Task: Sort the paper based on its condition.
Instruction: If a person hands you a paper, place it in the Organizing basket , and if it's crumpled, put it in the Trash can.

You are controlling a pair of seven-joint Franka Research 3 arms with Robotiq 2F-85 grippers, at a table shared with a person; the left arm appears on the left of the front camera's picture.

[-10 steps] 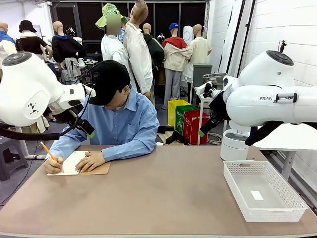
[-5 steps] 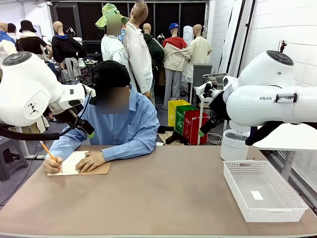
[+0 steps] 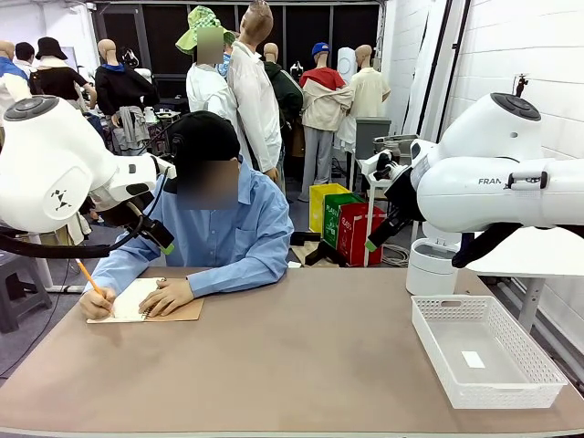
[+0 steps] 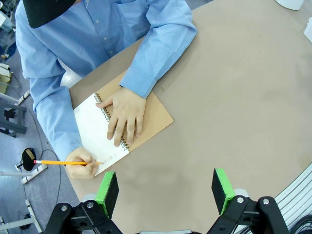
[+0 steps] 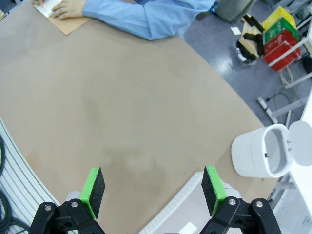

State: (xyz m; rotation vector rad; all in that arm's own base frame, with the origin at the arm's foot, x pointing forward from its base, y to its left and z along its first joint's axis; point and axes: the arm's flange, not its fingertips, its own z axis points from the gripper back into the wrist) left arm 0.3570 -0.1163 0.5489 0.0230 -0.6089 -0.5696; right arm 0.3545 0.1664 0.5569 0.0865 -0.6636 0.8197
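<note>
The loose paper is out of view. A person in a blue shirt sits at the far left of the table and writes with an orange pencil (image 4: 63, 162) on the white page of a spiral notebook with a brown cover (image 3: 146, 301) (image 4: 100, 126), one hand flat on it. My left gripper (image 4: 165, 190) hovers open, high above the table just near of the notebook, nothing between its green pads. My right gripper (image 5: 152, 187) is open too, high over the table's right half and holding nothing.
A white mesh basket (image 3: 438, 351) stands at the table's right front with a tiny white scrap (image 3: 473, 359) in it. A white lidded bin (image 3: 431, 266) (image 5: 263, 151) stands on the table at the right far corner. Coloured crates (image 3: 347, 224) sit behind.
</note>
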